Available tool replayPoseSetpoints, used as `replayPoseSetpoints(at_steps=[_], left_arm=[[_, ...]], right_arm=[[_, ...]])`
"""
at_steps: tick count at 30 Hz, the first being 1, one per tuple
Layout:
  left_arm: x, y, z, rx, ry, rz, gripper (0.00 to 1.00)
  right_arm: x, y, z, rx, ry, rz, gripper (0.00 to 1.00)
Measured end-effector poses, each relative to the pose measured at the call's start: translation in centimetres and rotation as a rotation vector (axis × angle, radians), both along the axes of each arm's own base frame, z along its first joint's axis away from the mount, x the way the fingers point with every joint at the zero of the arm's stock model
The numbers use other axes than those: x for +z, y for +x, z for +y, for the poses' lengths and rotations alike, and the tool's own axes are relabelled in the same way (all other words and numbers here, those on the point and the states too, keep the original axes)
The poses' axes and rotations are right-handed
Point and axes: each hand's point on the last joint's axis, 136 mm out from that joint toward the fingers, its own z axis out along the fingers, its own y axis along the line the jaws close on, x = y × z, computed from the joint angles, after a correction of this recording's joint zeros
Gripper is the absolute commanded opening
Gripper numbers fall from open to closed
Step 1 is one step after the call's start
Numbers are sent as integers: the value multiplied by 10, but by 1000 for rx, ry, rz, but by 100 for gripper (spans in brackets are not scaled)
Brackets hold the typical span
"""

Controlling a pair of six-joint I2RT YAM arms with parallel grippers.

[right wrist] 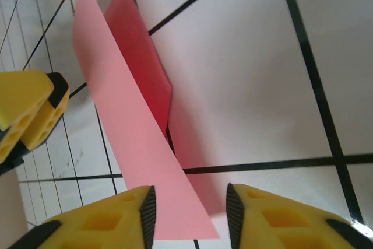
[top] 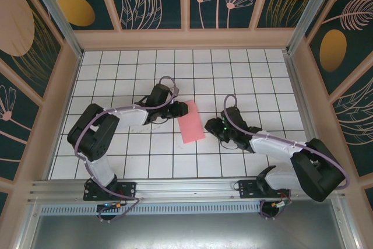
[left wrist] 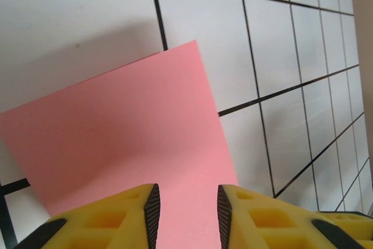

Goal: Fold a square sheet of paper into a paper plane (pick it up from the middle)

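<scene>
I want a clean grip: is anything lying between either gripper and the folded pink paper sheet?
Nothing visible does. The folded pink paper sheet lies on the white tiled table with the left gripper and right gripper open at its edges.

On table [top: 145,147]: sheet [top: 191,123] btwn left pincer [top: 179,111] (its L) & right pincer [top: 209,125] (its R).

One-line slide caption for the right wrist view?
Folded pink paper on the grid table, its upper flap raised between the right hand's open fingers.
</scene>
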Motion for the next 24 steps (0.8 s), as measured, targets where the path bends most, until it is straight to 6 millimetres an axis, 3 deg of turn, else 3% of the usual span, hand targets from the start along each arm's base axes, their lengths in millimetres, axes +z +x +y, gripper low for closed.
replayPoseSetpoints(at_steps=[10, 24], left_arm=[[-3, -12, 11, 12, 22, 10, 37], [22, -25, 25, 40, 0, -46, 41]], right_arm=[[-15, 13, 14, 114, 23, 33, 50], [-18, 45, 54, 302, 63, 1, 48]])
